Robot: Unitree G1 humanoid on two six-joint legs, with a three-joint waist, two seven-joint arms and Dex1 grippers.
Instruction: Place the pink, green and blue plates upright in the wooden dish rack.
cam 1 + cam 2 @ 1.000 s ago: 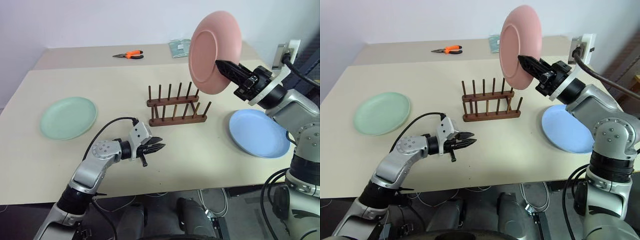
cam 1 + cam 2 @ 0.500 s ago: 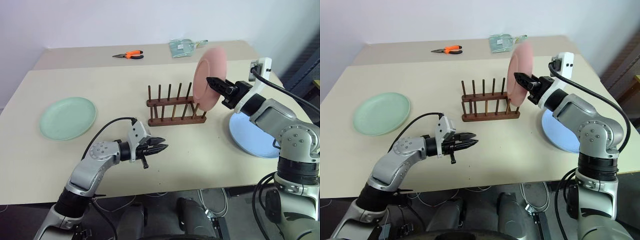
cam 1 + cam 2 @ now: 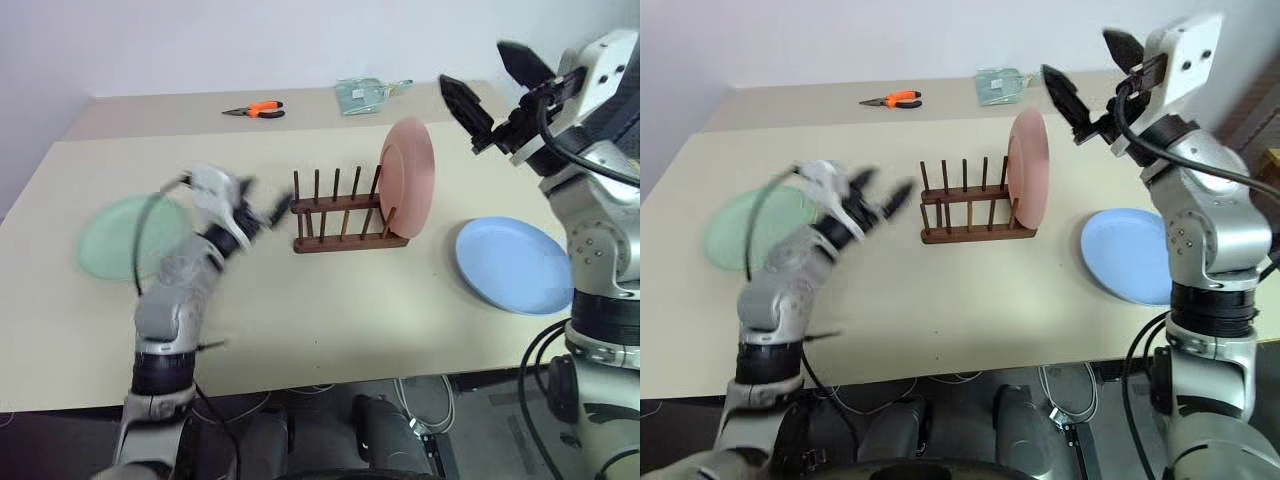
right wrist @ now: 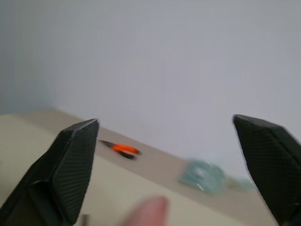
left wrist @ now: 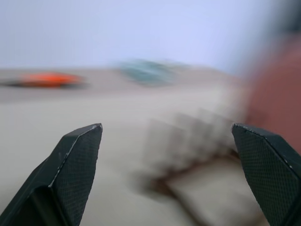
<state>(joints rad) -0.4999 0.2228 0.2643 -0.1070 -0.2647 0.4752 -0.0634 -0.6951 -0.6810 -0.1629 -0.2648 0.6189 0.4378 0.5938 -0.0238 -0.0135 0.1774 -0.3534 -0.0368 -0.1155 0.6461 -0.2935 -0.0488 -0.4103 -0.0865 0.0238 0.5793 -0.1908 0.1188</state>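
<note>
pink plate (image 3: 407, 176) now upright in wooden dish rack (image 3: 345, 214), released | right gripper (image 3: 494, 82) raised above it, jaws apart | left gripper (image 3: 262, 208) lifted toward rack, jaws apart

Looking down from head height, both eye views, over the table (image 3: 330, 300); wooden dish rack (image 3: 345, 212) near centre, pliers (image 3: 255, 110) far off at 11 o'clock, same scene in each, slightly offset. Left wrist view low and close, peering between its own fingers (image 5: 70, 165) towards rack and pliers (image 5: 47, 79). Right wrist view higher, facing the wall (image 4: 164, 56), catching the pliers (image 4: 123, 149) too.
</note>
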